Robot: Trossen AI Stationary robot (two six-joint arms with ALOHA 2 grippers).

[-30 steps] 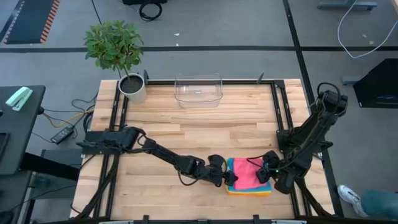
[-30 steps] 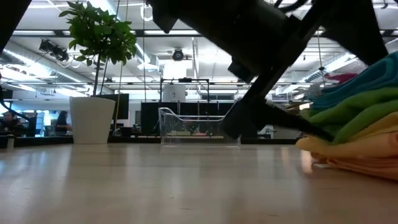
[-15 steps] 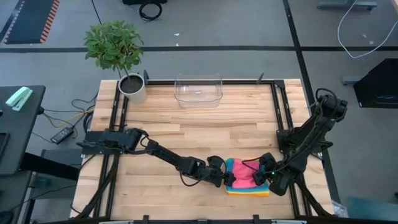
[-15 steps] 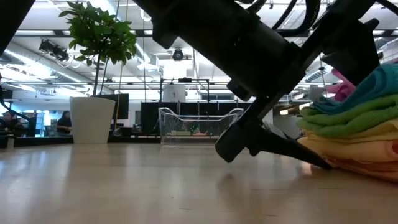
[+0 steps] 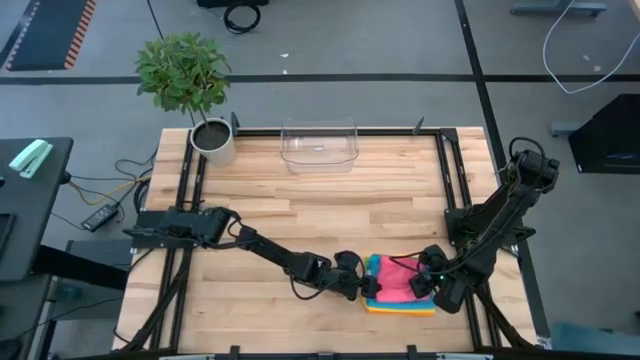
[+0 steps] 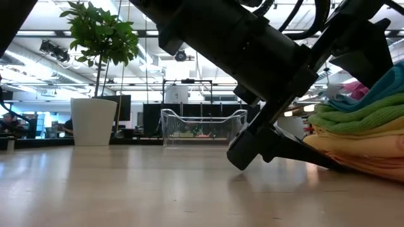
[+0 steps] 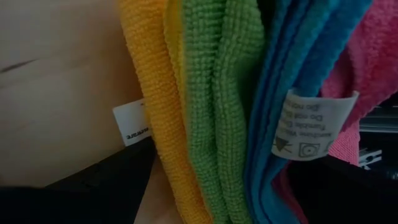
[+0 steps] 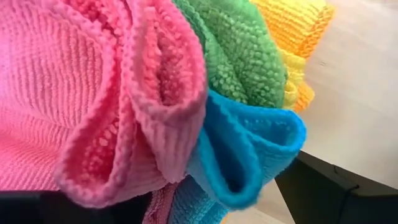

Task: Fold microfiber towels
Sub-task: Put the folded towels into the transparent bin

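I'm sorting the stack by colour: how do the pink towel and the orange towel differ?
The pink towel lies on top of the stack; the orange towel is at the bottom, against the table. The pink one is bunched into folds; the orange lies flatter. Both are looped microfiber.

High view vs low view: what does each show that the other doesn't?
High view only: both arms whole, the left gripper and right gripper pressed against opposite sides of the towel stack, pink towel on top, and the floor around the table.

Low view only: the stack's layers edge-on, yellow towel under green towel under blue towel, and the room behind.

Both: the plant, its white pot, the clear bin at the far edge, and the stack.
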